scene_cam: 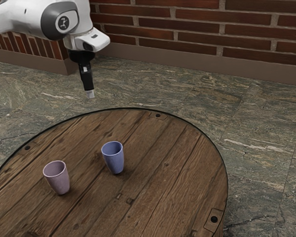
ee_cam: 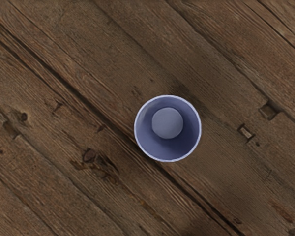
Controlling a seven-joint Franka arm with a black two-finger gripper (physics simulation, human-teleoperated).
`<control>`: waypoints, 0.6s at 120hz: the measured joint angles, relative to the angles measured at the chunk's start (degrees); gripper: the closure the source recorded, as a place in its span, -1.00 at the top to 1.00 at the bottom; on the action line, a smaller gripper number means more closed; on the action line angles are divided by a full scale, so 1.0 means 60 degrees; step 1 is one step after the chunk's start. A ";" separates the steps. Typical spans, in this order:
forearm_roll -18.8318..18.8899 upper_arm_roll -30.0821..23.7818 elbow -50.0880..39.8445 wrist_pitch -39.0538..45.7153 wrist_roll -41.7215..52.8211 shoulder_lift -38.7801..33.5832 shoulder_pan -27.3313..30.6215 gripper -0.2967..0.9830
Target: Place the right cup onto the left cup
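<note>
As you look, blue cup (scene_cam: 113,159): upright on worktop (scene_cam: 163,173)
Pink cup (scene_cam: 58,179): upright, near it
Hand (scene_cam: 91,94): raised; apart or together, you can't tell

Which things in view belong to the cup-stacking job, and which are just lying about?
In the job:
- blue cup, upright
- pinkish cup, upright, apart from the blue one
- pincer, raised, away from both cups

Just there:
- round wooden table, only holding the cups up
- brick wall, background
- stone floor, background
</note>
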 joint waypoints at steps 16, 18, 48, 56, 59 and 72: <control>0.0030 0.0010 -0.0223 0.0418 0.0165 0.0365 -0.0178 0.54; 0.0046 0.0010 -0.0360 0.0491 0.0165 0.0379 -0.0273 0.54; 0.0116 0.0005 -0.2389 0.1918 0.0065 0.0662 -0.0723 0.54; 0.0128 0.0007 -0.2612 0.2281 0.0036 0.0902 -0.0632 0.54; 0.0126 0.0008 -0.2693 0.2420 0.0022 0.0989 -0.0615 0.54; 0.0146 0.0008 -0.2920 0.3060 -0.0050 0.1439 -0.0595 0.54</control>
